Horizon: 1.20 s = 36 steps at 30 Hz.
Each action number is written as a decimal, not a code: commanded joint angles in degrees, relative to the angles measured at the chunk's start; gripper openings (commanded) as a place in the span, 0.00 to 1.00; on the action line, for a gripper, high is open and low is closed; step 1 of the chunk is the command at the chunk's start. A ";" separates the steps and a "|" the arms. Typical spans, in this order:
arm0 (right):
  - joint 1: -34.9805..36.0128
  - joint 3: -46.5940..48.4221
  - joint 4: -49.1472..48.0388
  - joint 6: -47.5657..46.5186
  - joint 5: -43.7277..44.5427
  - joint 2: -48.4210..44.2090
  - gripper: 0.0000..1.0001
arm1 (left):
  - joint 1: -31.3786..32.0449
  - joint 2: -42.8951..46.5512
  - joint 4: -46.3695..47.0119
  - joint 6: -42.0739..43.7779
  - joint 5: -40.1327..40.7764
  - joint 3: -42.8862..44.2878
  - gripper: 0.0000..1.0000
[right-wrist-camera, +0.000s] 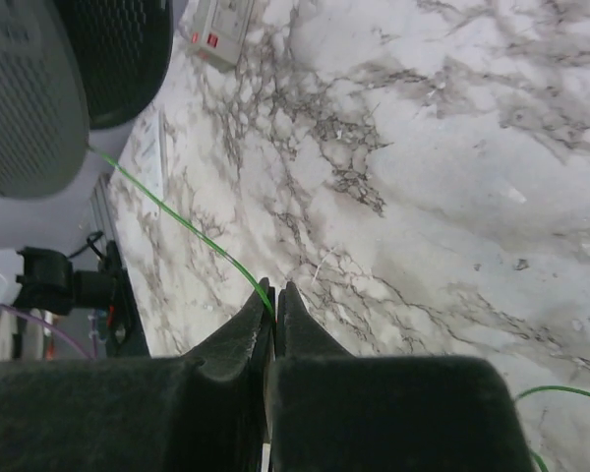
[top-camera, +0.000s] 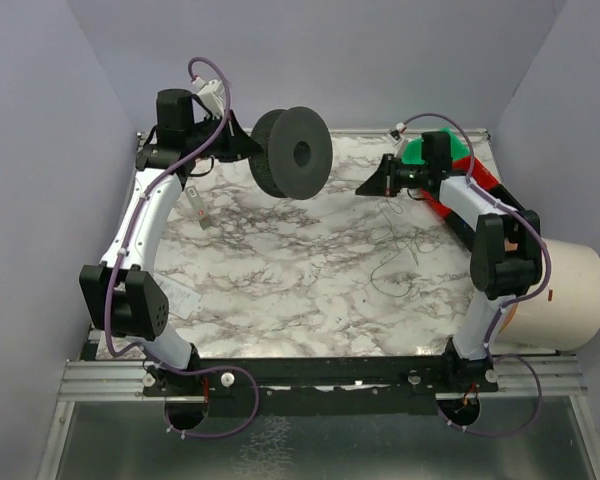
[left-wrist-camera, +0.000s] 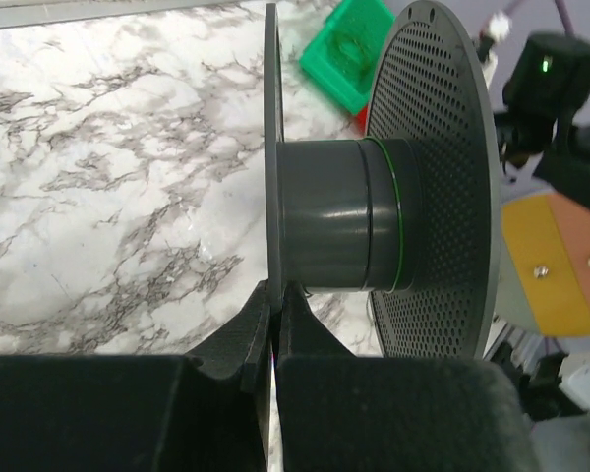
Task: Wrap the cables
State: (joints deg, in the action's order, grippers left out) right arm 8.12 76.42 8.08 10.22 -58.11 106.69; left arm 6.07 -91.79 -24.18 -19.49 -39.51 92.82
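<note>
Above the marble surface [top-camera: 280, 280], I am clenching my left end effector [left-wrist-camera: 274, 295] on the rim of the black spool [left-wrist-camera: 334, 221] and pinching a green cable [right-wrist-camera: 177, 218] in my right end effector [right-wrist-camera: 274, 292]. More cables [top-camera: 398, 255] are lying loose near the green bin [left-wrist-camera: 320, 69], which is holding a small coil [left-wrist-camera: 352, 46].

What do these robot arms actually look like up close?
The left arm and right arm have white tube-like links joined by chunky black joints, with purple cords looping along them. The left gripper and right gripper are black, each with two pointed fingers.
</note>
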 commanded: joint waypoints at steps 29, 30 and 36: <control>15.49 7.31 -64.50 69.47 -28.16 0.93 0.00 | 19.47 -0.63 -5.88 20.02 37.34 -2.32 0.00; 16.92 7.19 -62.67 67.28 -28.12 1.19 0.01 | 19.58 -1.29 -5.95 19.04 37.31 -1.89 0.00; 20.43 14.93 -6.15 24.57 -18.67 0.71 0.01 | 19.51 -3.43 -5.58 13.96 37.70 1.34 0.00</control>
State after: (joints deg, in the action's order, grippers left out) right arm 27.70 84.12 -40.58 68.38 -82.98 109.21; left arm 26.39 -93.43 -32.32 0.34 -7.29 90.30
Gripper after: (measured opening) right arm 0.006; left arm 0.015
